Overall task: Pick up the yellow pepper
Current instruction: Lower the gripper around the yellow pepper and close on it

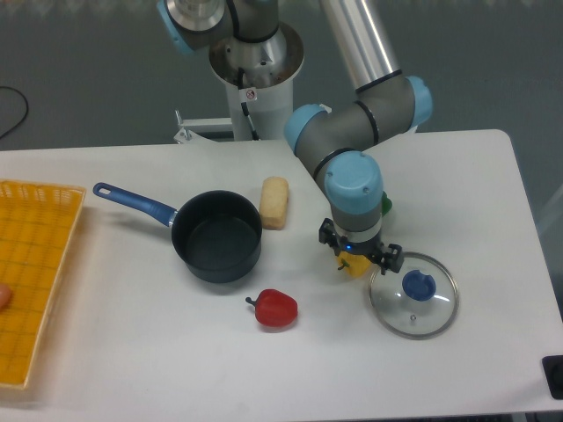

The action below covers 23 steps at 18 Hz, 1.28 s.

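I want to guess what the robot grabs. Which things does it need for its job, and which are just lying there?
For the job:
- yellow pepper, mostly hidden under the gripper
- gripper, down over it

Just lying about:
- red pepper
- green pepper, barely showing behind the arm
- pot
- glass lid
- bread
- yellow tray

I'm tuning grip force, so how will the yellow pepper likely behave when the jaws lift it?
The yellow pepper, mostly hidden beneath the gripper, looks like smooth moulded plastic, so probably stiff and light. Its surface may be slick, so it might slip under a weak grip. If it's rounded like the red pepper, it could roll if released, perhaps toward the glass lid.
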### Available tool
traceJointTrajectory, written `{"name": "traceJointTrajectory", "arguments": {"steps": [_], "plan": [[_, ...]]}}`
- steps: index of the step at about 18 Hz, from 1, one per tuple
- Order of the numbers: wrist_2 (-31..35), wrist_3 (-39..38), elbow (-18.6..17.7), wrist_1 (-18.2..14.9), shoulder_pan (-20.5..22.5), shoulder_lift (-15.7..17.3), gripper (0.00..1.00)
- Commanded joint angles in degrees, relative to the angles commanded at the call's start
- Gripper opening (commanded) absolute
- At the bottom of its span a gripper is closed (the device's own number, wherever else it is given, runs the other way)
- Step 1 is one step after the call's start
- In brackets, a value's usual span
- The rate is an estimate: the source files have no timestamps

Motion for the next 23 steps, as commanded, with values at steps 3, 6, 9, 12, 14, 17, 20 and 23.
{"name": "traceJointTrajectory", "arguments": {"steps": [3,6,9,12,14,17,20,23], "plan": [[-0.09,2.12,0.17,-0.09,0.52,0.09,1.0],[0.17,10.28,0.7,0.0,1.05,0.09,1.0],[-0.09,12.15,-0.35,0.09,1.23,0.0,1.0],[0.35,12.94,-1.49,0.26,1.06,-0.26,1.0],[1.14,13.03,-2.02,0.18,1.06,-0.26,1.0],[1.49,12.85,-3.6,0.26,0.97,-0.17,1.0],[2.11,12.76,-3.43,0.26,1.14,0.0,1.0],[2.11,12.5,-3.69,0.26,1.06,0.0,1.0]]}}
